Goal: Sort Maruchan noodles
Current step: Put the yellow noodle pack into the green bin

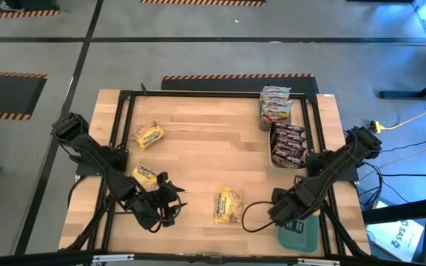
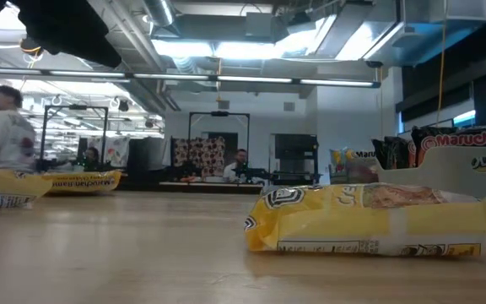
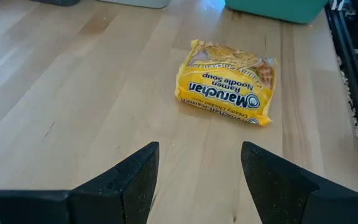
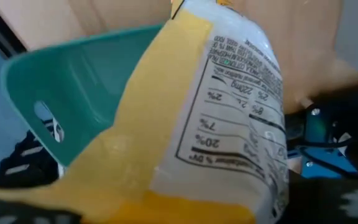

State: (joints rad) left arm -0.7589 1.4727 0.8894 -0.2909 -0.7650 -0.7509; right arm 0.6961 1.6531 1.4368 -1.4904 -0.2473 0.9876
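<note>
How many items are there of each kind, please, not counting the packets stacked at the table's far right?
Yellow packets lying on the table: 3
Yellow packet held in the right gripper: 1
Teal bin: 1
Total: 5
</note>
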